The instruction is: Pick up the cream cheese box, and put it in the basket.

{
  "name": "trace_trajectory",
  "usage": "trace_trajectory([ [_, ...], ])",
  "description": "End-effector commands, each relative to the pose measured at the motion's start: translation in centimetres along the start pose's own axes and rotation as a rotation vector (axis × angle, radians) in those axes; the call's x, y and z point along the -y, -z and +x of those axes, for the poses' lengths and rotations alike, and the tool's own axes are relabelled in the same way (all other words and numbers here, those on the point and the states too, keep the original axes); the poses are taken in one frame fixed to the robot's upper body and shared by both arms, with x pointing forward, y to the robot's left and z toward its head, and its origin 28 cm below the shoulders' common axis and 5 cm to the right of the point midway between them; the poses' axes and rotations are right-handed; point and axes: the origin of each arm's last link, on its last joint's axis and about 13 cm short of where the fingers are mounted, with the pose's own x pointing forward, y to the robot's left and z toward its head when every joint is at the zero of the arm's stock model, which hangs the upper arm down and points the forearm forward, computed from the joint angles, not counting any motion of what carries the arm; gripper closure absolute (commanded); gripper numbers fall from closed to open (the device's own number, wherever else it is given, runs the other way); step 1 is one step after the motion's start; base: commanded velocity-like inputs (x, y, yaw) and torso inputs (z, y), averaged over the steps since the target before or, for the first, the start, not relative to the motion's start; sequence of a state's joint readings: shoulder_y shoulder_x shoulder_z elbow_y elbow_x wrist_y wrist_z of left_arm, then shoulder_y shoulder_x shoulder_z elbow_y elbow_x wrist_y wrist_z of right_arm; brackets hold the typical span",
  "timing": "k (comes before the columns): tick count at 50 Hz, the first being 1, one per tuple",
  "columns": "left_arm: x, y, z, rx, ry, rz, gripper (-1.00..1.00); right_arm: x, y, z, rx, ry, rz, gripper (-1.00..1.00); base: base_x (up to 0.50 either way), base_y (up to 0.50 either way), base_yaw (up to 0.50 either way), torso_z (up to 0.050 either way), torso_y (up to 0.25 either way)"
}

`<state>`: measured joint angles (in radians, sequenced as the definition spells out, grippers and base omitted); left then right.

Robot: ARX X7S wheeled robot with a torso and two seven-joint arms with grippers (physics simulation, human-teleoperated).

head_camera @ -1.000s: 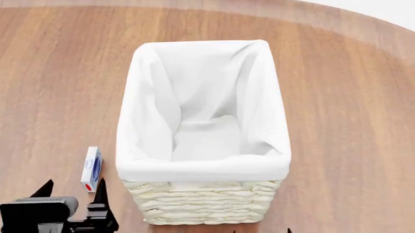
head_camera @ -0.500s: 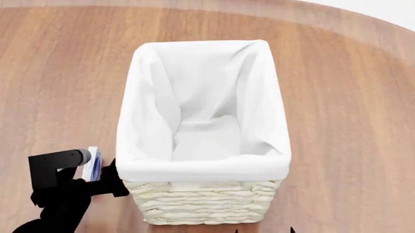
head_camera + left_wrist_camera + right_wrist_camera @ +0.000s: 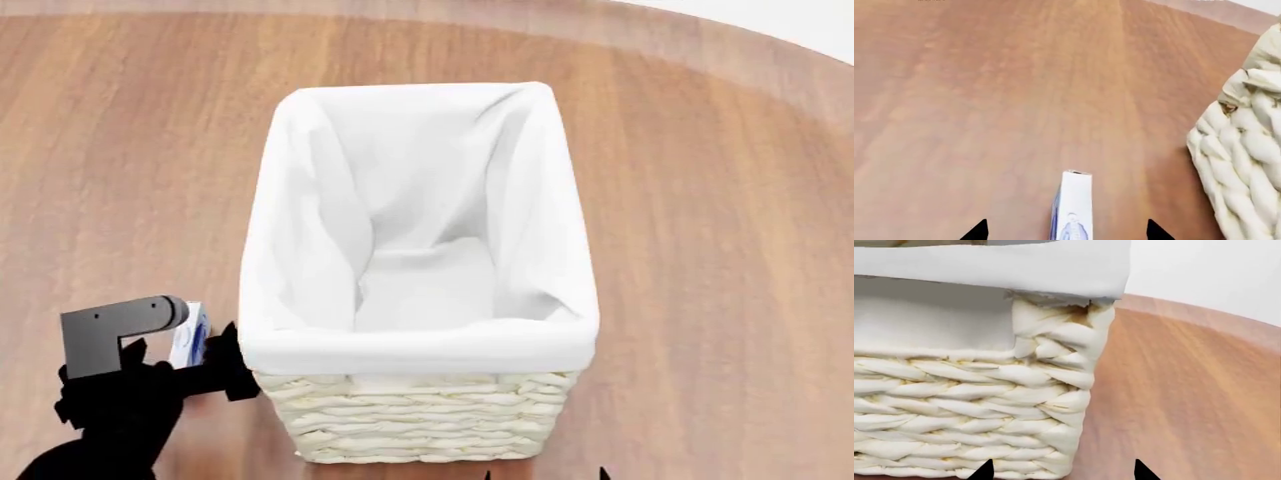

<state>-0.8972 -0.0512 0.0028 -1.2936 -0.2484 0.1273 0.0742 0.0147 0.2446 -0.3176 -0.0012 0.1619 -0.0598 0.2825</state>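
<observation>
With fingers spread wide, the left gripper [image 3: 1066,231] straddles the cream cheese box [image 3: 1073,210], which stands on edge on the wooden worktop [image 3: 120,150] at about 8 o'clock in the head view, not yet clamped. Right gripper [image 3: 1062,471] fingers also apart, near the basket's front corner. Basket [image 3: 420,410] sits just beside the box, filling centre to 12 o'clock.

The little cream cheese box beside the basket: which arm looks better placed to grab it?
The left. Its gripper stands open with the cream cheese box between its fingertips. The right gripper faces only the basket wall, away from the box.
</observation>
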Motion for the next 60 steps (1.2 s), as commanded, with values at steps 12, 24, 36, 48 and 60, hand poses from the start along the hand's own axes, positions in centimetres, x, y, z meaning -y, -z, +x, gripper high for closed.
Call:
trace_trajectory([
  [12,0.0,-0.1,0.0,-0.073,-0.154,0.122,-1.0,0.0,-0.5,-0.6,0.02,-0.011,0.012,-1.0,0.0,0.0,0.0,0.0,0.0],
  [24,0.6,0.2,0.0,-0.071,-0.109,0.118,-1.0,0.0,-0.2,-0.3,0.013,-0.012,0.007,-1.0,0.0,0.0,0.0,0.0,0.0],
  [36,0.7,0.2,0.0,-0.048,-0.072,0.099,1.0,-0.1,-0.2,-0.3,0.01,-0.012,0.007,-1.0,0.0,0.0,0.0,0.0,0.0],
  [48,0.3,-0.1,0.1,-0.027,-0.067,0.11,1.0,0.0,-0.1,-0.2,0.008,-0.009,0.006,-1.0,0.0,0.0,0.0,0.0,0.0],
  [60,-2.0,-2.8,0.2,0.042,-0.13,0.206,1.0,0.2,-0.4,-0.2,0.013,0.002,0.012,-1.0,0.0,0.0,0.0,0.0,0.0],
])
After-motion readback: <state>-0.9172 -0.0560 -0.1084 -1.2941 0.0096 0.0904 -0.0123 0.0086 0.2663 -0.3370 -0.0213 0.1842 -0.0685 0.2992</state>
